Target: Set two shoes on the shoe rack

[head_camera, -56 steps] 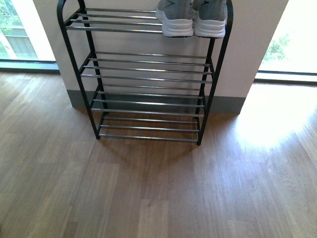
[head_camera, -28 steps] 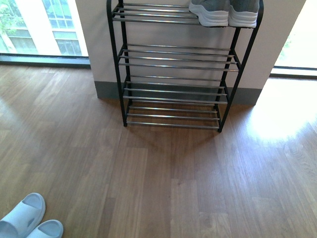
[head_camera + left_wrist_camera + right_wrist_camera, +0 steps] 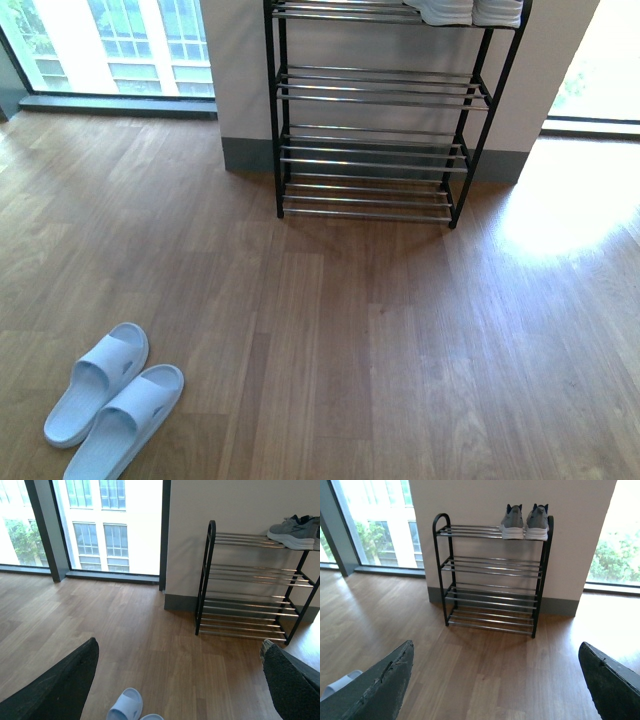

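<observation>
Looks half done: grey sneakers point(image 3: 525, 522) already up on top tier of shoe rack point(image 3: 490, 562), well ahead of left end effector point(image 3: 179, 650) and right end effector point(image 3: 496, 652). On floor point(image 3: 400, 380) below left end effector, pale slides point(image 3: 115, 400) yet to go up. Both spread wide, gripping nothing.

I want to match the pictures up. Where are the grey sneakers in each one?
Front view: only the white soles of the grey sneakers show, at the top edge.
Left wrist view: on the top tier's end farthest from the window, cut by the frame.
Right wrist view: both whole, on the same end.
Shared landmark: the black shoe rack.
</observation>
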`<action>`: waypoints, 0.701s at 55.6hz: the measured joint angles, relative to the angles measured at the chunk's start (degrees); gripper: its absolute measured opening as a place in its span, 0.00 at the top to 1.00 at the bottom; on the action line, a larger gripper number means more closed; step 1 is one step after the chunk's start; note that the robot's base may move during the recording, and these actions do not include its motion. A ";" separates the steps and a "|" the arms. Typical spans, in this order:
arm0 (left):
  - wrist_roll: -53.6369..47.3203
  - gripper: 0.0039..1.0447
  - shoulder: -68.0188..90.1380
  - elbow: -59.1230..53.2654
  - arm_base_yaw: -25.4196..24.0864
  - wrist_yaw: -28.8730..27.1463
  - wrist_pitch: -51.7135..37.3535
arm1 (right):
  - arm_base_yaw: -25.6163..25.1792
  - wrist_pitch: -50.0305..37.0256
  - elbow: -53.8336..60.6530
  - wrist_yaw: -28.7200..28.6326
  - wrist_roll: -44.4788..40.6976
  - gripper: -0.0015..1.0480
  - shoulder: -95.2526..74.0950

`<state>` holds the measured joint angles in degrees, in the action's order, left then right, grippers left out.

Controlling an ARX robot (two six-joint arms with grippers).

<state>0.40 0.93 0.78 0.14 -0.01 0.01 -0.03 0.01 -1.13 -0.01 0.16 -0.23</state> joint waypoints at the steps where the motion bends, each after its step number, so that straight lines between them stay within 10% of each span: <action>1: 0.00 0.09 0.00 0.00 0.00 0.00 0.00 | 0.00 0.00 0.00 0.02 0.00 0.09 0.00; 39: 0.02 0.09 0.00 0.02 0.00 0.02 0.00 | 0.00 0.00 0.00 0.17 0.00 0.09 0.00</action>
<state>0.43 0.93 0.80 0.14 0.01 0.01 -0.03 0.01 -1.13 0.16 0.16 -0.23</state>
